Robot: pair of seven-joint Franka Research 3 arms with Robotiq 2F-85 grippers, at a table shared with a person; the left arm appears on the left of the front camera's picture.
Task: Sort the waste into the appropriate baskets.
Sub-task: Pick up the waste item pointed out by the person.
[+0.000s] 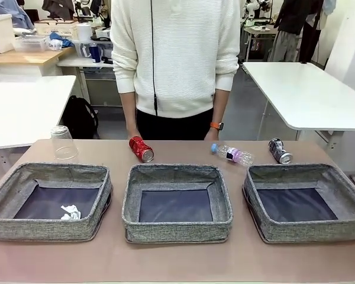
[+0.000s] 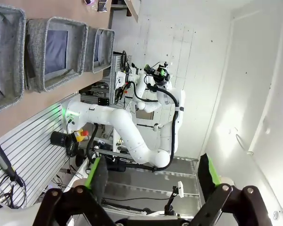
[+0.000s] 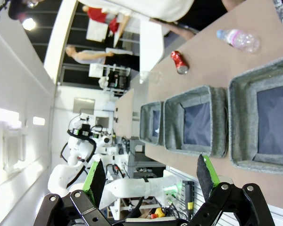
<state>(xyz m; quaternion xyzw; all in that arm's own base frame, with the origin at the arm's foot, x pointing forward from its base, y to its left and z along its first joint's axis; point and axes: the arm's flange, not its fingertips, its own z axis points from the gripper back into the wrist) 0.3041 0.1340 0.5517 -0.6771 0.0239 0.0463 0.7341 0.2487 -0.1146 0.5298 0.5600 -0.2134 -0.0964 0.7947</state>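
My left hand (image 2: pixel 151 165) and right hand (image 3: pixel 150 165) are wide open, empty. The red can (image 1: pixel 141 148) lies sideways on the far surface (image 1: pixel 183 149); a nudge may roll it off.

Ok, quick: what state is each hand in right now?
Left hand: open, holding nothing.
Right hand: open, holding nothing.
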